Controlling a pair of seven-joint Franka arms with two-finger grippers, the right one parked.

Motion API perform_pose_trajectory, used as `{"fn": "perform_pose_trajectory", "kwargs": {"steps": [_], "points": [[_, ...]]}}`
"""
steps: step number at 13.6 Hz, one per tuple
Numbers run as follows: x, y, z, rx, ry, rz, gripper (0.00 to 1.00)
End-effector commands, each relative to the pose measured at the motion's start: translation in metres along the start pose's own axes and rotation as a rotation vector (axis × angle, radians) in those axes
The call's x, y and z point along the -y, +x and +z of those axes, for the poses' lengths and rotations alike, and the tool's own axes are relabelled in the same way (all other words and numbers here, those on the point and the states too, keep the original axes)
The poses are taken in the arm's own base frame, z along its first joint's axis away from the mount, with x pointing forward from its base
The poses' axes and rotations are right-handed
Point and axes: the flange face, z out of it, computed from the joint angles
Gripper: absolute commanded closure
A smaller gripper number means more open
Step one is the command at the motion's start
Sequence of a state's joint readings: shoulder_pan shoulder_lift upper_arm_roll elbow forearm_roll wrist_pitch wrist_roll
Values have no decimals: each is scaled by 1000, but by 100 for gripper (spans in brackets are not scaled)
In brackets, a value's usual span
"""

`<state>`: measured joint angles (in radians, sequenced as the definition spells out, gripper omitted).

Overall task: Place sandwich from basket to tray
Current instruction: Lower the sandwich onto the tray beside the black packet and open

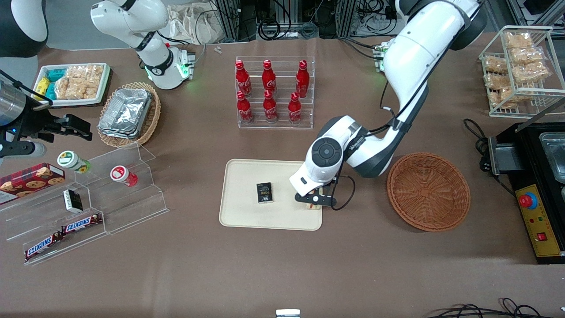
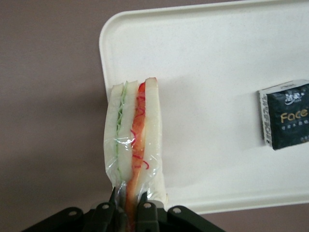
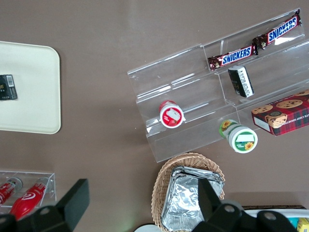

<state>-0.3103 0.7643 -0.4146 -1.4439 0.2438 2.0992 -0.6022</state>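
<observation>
The sandwich [image 2: 135, 130], a wrapped wedge of pale bread with green and orange-red filling, is pinched at one end by my left gripper [image 2: 128, 199], which is shut on it. It hangs at the tray's [image 2: 217, 63] edge nearest the basket, partly over the rim and partly over the brown table. In the front view the gripper [image 1: 314, 201] is low over the cream tray [image 1: 247, 214], and only a sliver of the sandwich [image 1: 314, 206] shows beneath it. The round reddish-brown basket [image 1: 428, 191] sits beside the tray toward the working arm's end, with nothing in it.
A small black box [image 1: 264, 193] lies on the tray's middle. A clear rack of red bottles [image 1: 273, 90] stands farther from the front camera than the tray. Clear snack shelves [image 1: 88, 207] and an oval basket of foil containers [image 1: 128, 112] lie toward the parked arm's end.
</observation>
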Motion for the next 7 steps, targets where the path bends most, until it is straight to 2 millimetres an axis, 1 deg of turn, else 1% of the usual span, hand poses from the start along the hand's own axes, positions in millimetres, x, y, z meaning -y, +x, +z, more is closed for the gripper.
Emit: {"fn": "perform_pose_trajectory", "kwargs": {"steps": [1, 3, 5, 6, 7], "points": [[-7, 6, 5, -18, 2, -8, 90], [-7, 5, 5, -14, -1, -49, 1], [-5, 6, -1, -22, 5, -83, 0], [1, 7, -8, -18, 11, -90, 0], [4, 5, -22, -1, 28, -90, 0]]}}
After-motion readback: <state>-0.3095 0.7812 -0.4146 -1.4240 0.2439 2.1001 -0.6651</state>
